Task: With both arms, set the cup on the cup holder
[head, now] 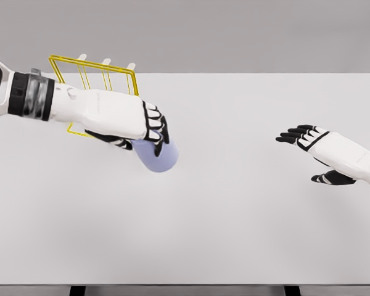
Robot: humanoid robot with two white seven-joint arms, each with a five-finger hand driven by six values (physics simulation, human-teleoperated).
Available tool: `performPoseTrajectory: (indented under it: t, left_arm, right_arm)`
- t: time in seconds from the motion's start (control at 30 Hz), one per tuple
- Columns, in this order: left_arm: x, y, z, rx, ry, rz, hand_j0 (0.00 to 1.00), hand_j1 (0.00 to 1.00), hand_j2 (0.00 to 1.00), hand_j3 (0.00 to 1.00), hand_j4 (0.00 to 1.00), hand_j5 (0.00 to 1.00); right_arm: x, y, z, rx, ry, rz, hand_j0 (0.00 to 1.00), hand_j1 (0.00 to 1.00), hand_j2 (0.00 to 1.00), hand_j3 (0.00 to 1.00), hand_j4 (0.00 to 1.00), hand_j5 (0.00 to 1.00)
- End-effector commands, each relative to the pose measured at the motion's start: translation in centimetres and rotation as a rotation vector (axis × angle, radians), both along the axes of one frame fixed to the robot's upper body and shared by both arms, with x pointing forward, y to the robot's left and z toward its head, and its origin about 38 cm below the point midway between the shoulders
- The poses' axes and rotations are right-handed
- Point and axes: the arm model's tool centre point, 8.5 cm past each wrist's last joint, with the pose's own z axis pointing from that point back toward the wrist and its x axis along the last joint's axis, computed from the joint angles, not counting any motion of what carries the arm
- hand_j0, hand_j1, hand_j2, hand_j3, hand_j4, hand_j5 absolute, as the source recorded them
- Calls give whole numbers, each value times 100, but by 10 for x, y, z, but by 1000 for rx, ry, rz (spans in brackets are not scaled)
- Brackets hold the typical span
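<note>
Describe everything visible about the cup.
The cup is pale lavender-blue, smooth and matte, with a rounded end showing. It lies tilted in the left hand, whose dark fingers wrap over its top, hiding most of it. It sits above the white table, just right of the yellow wire cup holder. No handle is visible.

A single head view looks down and forward from above the near edge of the white tabletop [234, 216], taking in almost its whole surface to the far edge, with grey background beyond.
</note>
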Motion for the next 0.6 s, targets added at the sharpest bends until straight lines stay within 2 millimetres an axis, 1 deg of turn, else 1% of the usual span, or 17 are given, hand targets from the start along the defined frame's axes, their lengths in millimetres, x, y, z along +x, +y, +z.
performPoseTrajectory:
  t: [0.0, 0.07, 0.1, 0.2, 0.47, 0.57]
  left_arm:
    - [1, 7, 10, -26, -5, 22, 52, 52, 52, 52, 52, 52]
    - [2, 8, 17, -46, -14, 25, 52, 52, 52, 52, 52, 52]
    - [2, 12, 21, -53, -18, 35, 52, 52, 52, 52, 52, 52]
    - [2, 15, 24, -64, -13, 43, 52, 52, 52, 52, 52, 52]
    - [3, 26, 42, -108, -39, 70, 52, 52, 52, 52, 52, 52]
    - [3, 28, 44, -113, -39, 76, 52, 52, 52, 52, 52, 52]
  right_arm:
    - [0, 1, 0, 8, 3, 3, 100, 100, 100, 100, 100, 100]
    - [0, 0, 1, 5, 1, -1, 100, 100, 100, 100, 100, 100]
    - [0, 0, 1, 6, 0, 0, 100, 100, 100, 100, 100, 100]
    - [0, 0, 1, 3, 2, 1, 100, 100, 100, 100, 100, 100]
    - [0, 1, 0, 5, 2, 3, 100, 100, 100, 100, 100, 100]
    - [0, 0, 1, 3, 1, 0, 100, 100, 100, 100, 100, 100]
